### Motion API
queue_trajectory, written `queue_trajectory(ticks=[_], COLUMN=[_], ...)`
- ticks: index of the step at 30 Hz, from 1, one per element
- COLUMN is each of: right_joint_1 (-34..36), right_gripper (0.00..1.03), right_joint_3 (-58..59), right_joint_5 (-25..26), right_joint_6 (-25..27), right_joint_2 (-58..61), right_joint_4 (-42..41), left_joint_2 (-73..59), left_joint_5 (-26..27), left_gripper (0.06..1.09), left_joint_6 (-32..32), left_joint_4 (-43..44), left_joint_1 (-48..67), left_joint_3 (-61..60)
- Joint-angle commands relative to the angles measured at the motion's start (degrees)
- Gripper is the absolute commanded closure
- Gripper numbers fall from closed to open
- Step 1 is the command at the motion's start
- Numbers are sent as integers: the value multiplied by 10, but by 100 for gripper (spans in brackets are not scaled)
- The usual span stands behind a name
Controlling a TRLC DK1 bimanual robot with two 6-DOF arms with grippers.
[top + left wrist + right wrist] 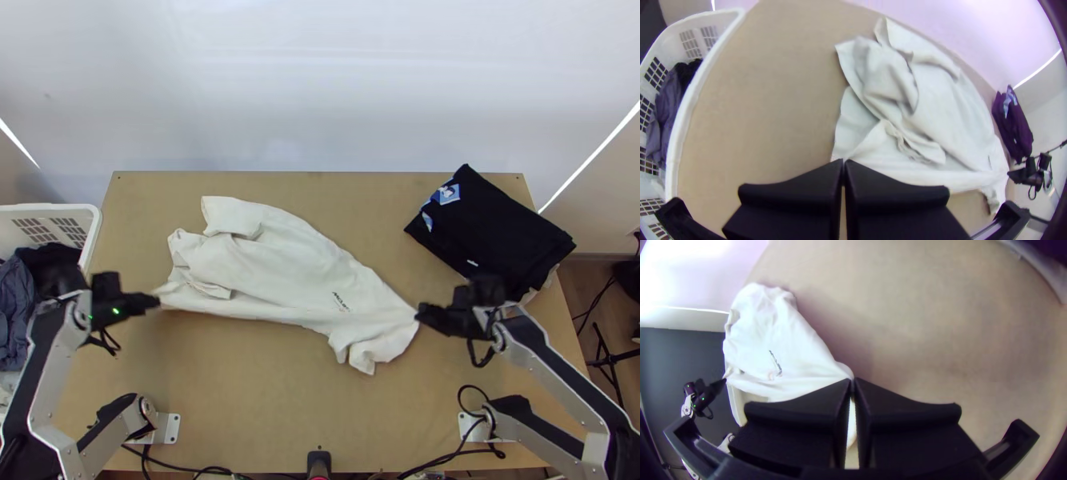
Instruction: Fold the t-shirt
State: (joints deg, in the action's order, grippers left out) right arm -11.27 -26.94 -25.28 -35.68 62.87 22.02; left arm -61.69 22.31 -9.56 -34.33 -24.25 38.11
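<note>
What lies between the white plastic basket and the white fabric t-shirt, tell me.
Bare light wooden table, the left wrist view shows; the top view adds the left gripper.

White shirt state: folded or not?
Not folded: the shirt lies stretched and rumpled across the table, cloth bunched at one end.

White shirt [280, 264] with small dark print toward its right end; it lies rumpled, partly folded over itself, across the middle of the table [264, 384]; layers bunch loosely at the left; its near left corner is pulled to a point
</note>
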Motion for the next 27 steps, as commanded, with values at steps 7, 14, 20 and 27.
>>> queue_trajectory(ticks=[7, 14, 20, 27], right_joint_1=[95, 44, 28, 22], right_gripper=[100, 100, 100, 100], right_joint_3=[-279, -440, -547, -622], right_joint_5=[31, 81, 90, 110], right_joint_6=[30, -21, -54, -54], right_joint_2=[-87, -72, -37, 49], right_joint_4=[134, 118, 97, 58], left_joint_2=[60, 54, 43, -16], left_joint_5=[-1, -7, -18, -57], left_gripper=[105, 105, 105, 105], left_joint_6=[264, 355, 413, 415], left_joint_4=[-62, -61, -19, 78], left_joint_1=[-2, 47, 58, 63], left_joint_3=[250, 386, 473, 510])
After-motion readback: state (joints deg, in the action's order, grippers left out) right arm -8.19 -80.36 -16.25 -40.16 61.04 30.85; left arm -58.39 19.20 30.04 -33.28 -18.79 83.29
